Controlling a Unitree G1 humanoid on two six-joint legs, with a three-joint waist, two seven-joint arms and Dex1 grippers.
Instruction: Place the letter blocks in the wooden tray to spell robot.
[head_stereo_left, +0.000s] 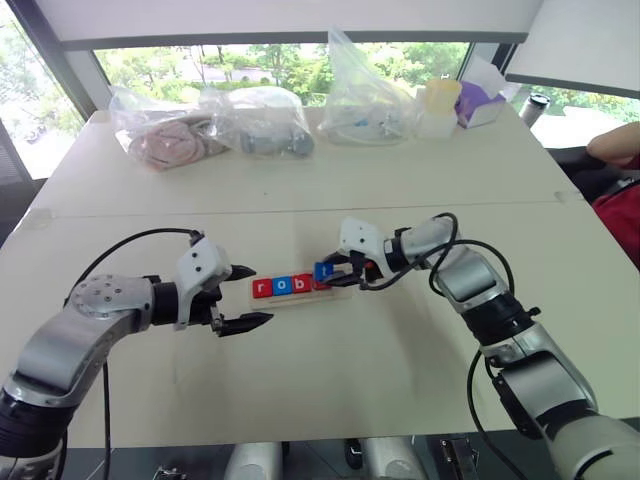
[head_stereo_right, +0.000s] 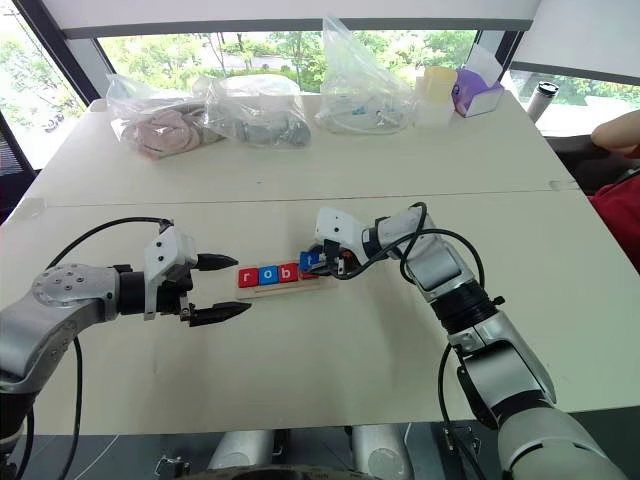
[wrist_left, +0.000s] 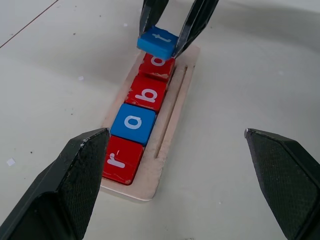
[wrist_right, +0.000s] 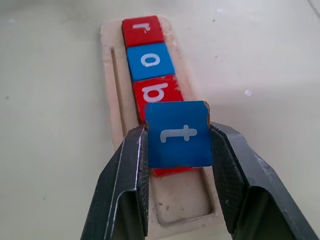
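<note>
We're clamping the blue t block (wrist_right: 178, 133) in the right gripper (wrist_right: 177, 145), hovering just above the wooden tray (wrist_right: 111, 90). Its empty end slot is lying just past the block, along the tray's long axis. Left gripper (head_stereo_left: 245, 297) is idling with fingers apart beside the tray's r end.

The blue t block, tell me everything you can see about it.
The blue t block is a small flat square tile with a white lowercase t and one chipped corner. The right claw is shut on it, pinching two opposite edges. It is held above the wooden tray, over the last red block in the row, and looks slightly tilted.
</note>
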